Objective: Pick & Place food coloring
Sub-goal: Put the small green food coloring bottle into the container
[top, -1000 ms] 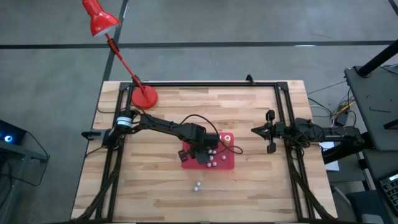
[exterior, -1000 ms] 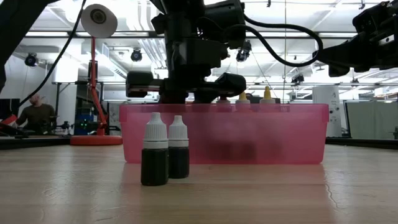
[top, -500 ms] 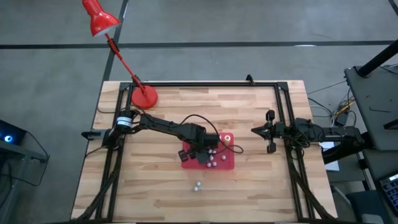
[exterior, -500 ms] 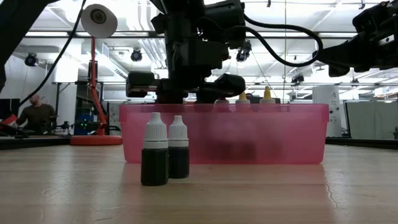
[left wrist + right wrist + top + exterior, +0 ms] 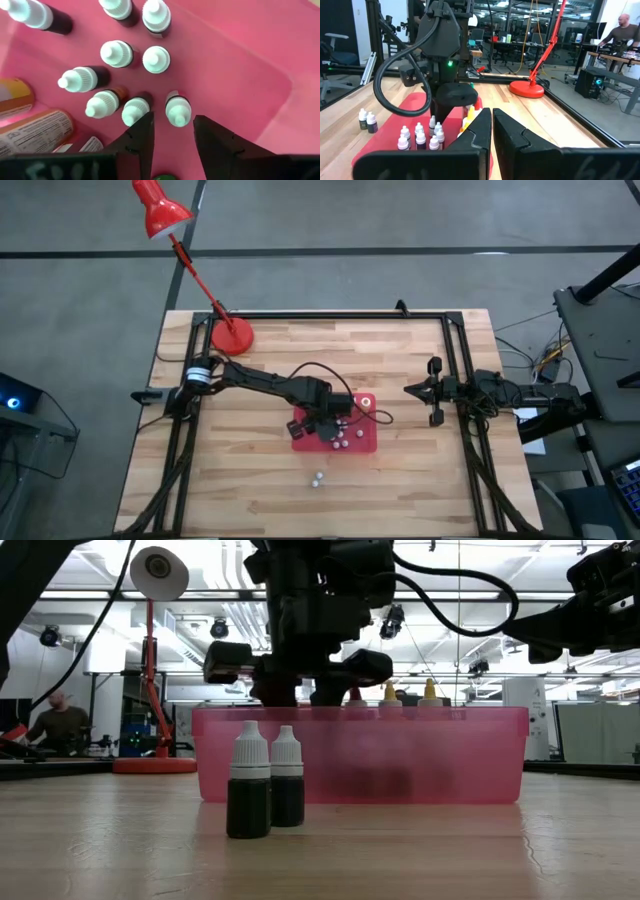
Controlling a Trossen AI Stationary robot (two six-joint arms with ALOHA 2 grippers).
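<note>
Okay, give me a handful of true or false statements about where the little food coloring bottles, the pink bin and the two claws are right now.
1. Two food coloring bottles stand on the table outside the pink bin. True.
2. The left claw is clamped shut on a bottle. False: its fingers stand apart above a white-capped bottle inside the bin, gripping nothing.
3. The right claw is shut and waits near the table's right side, away from the bin. True.
4. The pink bin holds no bottles. False: several capped bottles stand upright in it.
5. The red lamp stands inside the bin. False: its base sits at the table's far left corner.
</note>
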